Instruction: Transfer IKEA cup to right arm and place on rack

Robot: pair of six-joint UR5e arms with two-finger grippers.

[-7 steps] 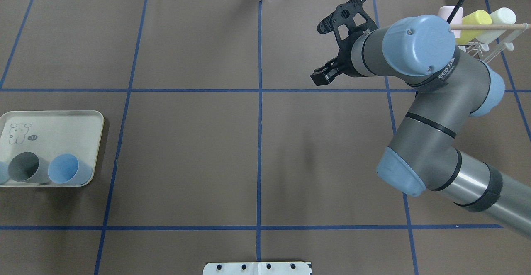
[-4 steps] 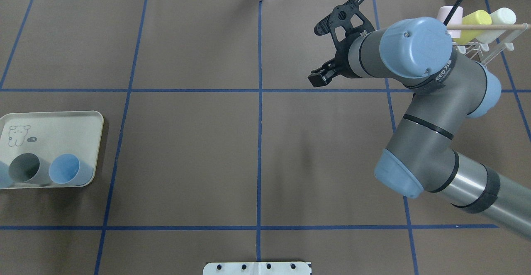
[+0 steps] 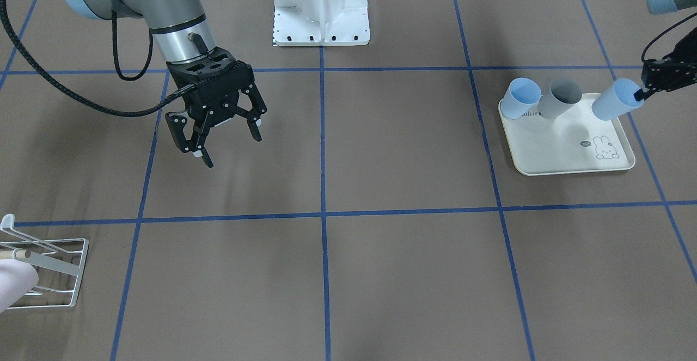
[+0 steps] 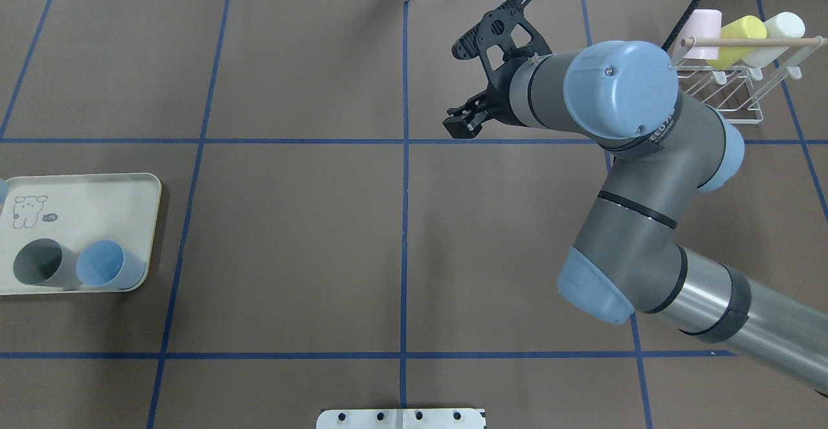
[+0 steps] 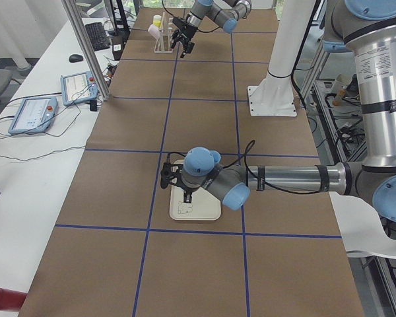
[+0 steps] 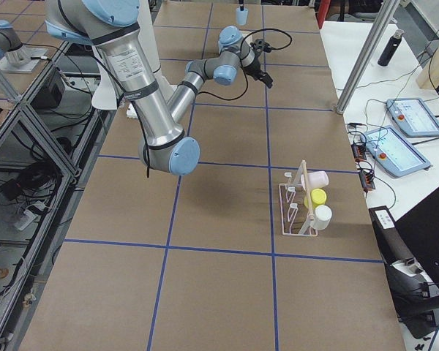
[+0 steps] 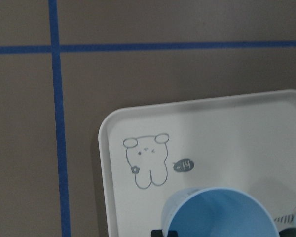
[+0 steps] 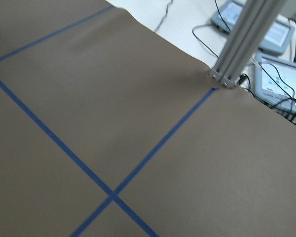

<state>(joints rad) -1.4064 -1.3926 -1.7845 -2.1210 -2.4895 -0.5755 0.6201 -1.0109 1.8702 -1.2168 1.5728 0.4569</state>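
Note:
My left gripper (image 3: 638, 97) is shut on the rim of a light blue IKEA cup (image 3: 612, 106) and holds it tilted above the cream tray (image 3: 566, 154). The left wrist view shows that cup's open mouth (image 7: 219, 212) beside the tray's bear print. My right gripper (image 3: 231, 148) is open and empty above the table, well left of the tray in this view. It also shows in the overhead view (image 4: 462, 121), near the centre line. The white wire rack (image 4: 724, 86) with its wooden dowel stands at the far right, behind my right arm.
A grey cup (image 4: 39, 262) and a blue cup (image 4: 103, 264) stand on the tray (image 4: 97, 189). Pink, yellow and white cups (image 4: 734, 31) hang on the rack. The robot base plate (image 4: 401, 418) sits at the near edge.
My right arm has swung left, away from the rack toward the table's middle, gripper still open. The leftmost cup has left its spot at the tray's edge, lifted by my left gripper.

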